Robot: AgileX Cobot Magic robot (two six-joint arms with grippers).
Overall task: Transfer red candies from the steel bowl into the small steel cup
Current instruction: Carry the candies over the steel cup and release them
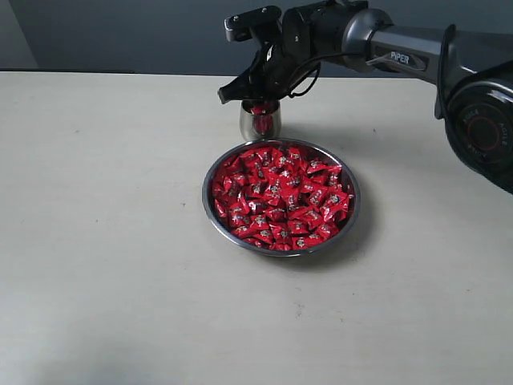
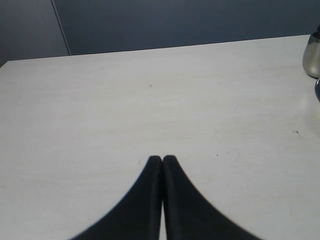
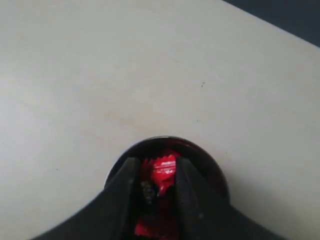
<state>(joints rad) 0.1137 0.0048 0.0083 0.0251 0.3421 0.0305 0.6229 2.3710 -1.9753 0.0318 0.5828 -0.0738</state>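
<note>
The steel bowl (image 1: 210, 192) sits mid-table, heaped with red candies (image 1: 280, 196). Just behind it stands the small steel cup (image 1: 260, 124), with red showing at its mouth. My right gripper (image 1: 258, 98) hangs directly over the cup. In the right wrist view the right gripper (image 3: 157, 167) is shut on a red candy (image 3: 162, 170) above the cup's dark rim (image 3: 210, 160), with more red inside the cup. My left gripper (image 2: 162, 157) is shut with nothing in it, well above bare table. The cup (image 2: 311, 57) and a sliver of the bowl rim (image 2: 318, 90) show at that view's edge.
The pale table (image 1: 104, 241) stretches wide to the left and front of the bowl. A dark wall (image 1: 120, 32) runs behind the table's far edge. The right arm (image 1: 401, 56) reaches in from the upper right, above the table.
</note>
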